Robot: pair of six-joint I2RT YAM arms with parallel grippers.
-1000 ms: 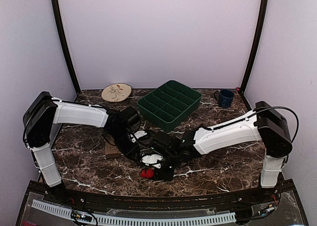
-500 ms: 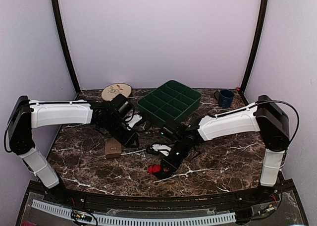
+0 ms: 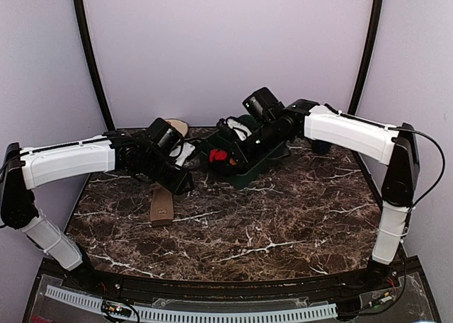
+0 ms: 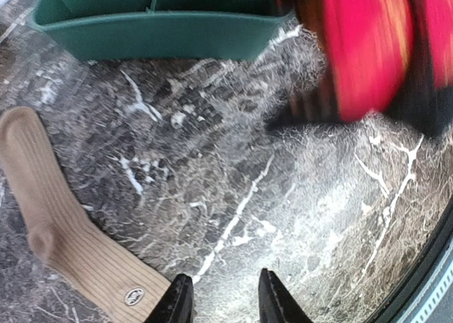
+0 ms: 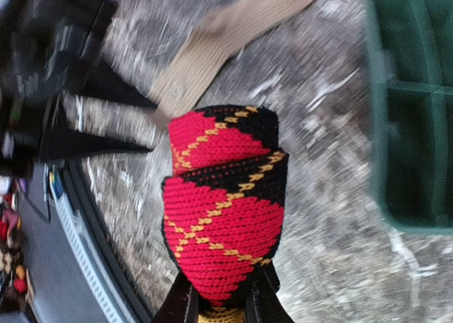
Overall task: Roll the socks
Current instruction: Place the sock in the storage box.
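Observation:
My right gripper (image 3: 225, 155) is shut on the rolled black argyle sock (image 5: 223, 213) with red diamonds and holds it in the air beside the near-left edge of the green tray (image 3: 256, 163); the bundle shows red in the top view (image 3: 218, 155) and blurred in the left wrist view (image 4: 368, 47). The tan-brown sock (image 3: 161, 203) lies flat on the table as a long strip, also in the left wrist view (image 4: 60, 231) and the right wrist view (image 5: 233, 40). My left gripper (image 4: 225, 302) is open and empty, just right of the tan sock's cuff.
The green compartment tray (image 4: 156, 36) stands at the back centre. A round beige plate (image 3: 177, 128) sits behind my left arm. A dark blue mug is mostly hidden behind my right arm. The table's front edge (image 5: 92, 245) is near.
My right gripper has lifted the rolled argyle sock from the front of the table and carried it back toward the tray. My left gripper has pulled up and back, off the sock.

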